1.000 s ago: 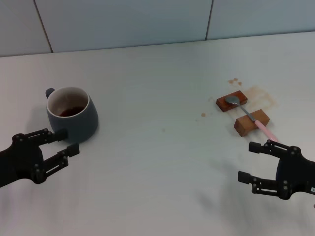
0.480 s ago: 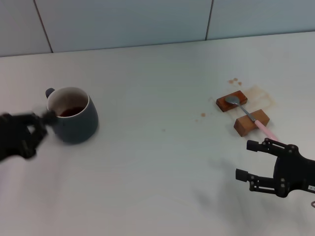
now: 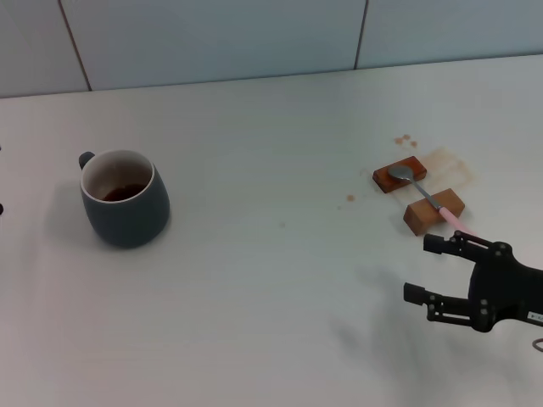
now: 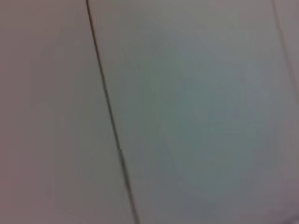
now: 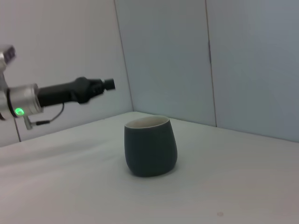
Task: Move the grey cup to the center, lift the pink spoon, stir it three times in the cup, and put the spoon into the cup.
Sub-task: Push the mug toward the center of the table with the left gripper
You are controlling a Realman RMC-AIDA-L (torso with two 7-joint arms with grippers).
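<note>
White counter [image 3: 271,280] fills the head view, with a pale tiled wall [image 3: 212,38] behind it. Grey cup [image 3: 124,198] stands upright on the counter's left part, well away from the centre; loop handle points to the rear left, dark brown liquid sits low inside. Right wrist view shows the same cup [image 5: 150,146] standing alone on the counter, nothing touching it. Right hand [image 3: 435,270] hovers low at the near right of the counter, fingers spread apart and holding nothing, pointing left toward the middle. It is just on the near side of the spoon's handle tip; contact with the tip cannot be told. Left hand [image 5: 108,84] is out of the head view; the right wrist view catches it raised above the counter, beyond and to the side of the cup and apart from it. Whether its fingers are spread or pressed together cannot be told. Left wrist view shows only wall panels with a dark seam. Two brown blocks [image 3: 433,210] lie on the right part of the counter, close together. Pink spoon [image 3: 428,196] lies across both: metal bowl on the far block, pink handle over the near one. Small brown stains [image 3: 405,140] mark the counter around the blocks.
</note>
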